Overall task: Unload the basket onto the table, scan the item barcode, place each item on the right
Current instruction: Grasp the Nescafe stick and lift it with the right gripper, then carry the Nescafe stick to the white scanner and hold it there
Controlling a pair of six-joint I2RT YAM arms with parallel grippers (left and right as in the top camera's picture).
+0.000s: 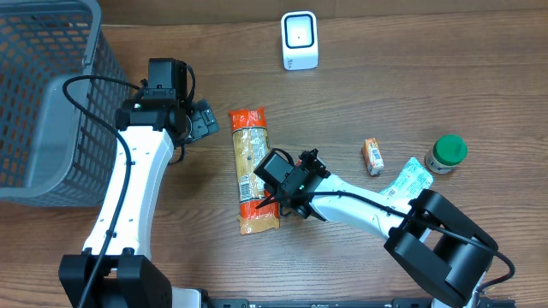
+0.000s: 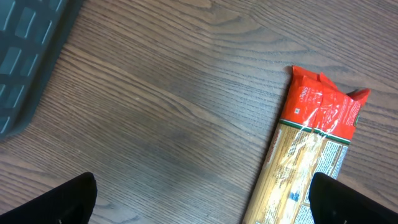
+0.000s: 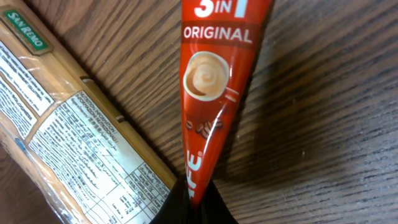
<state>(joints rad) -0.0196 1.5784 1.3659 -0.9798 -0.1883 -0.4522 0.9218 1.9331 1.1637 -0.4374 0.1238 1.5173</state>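
Lettering on the narrow red foil sachet (image 3: 211, 93) reads "3 IN 1" and "ORIGINAL" in white, above a picture of a coffee cup with beans beneath it. Lower down only the letters "FE" show before the sachet's end disappears into the right pincer (image 3: 191, 208). That pincer is pressed together and pinching the sachet's narrow end. The sachet runs just beside the long clear pasta packet (image 3: 68, 124), over the brown wood-grain surface (image 3: 323, 124). A green tag on the packet says "SAN REMO", and next to it is a white panel of print too fine to read.

From overhead, the right pincer (image 1: 281, 204) sits at the lower end of the pasta packet (image 1: 251, 158), near the middle of the surface (image 1: 411, 68). The small white barcode scanner (image 1: 300, 40) stands well apart from it at the far edge. The left pincer (image 1: 204, 120) is spread wide and holds nothing. It hovers between the grey mesh basket (image 1: 43, 94) and the packet's orange-red end, and its wrist view shows the black fingertips (image 2: 78, 199) far apart. Off to the right lie a small orange packet (image 1: 372, 156), a green-lidded jar (image 1: 446, 154) and a white and green pouch (image 1: 406, 180).
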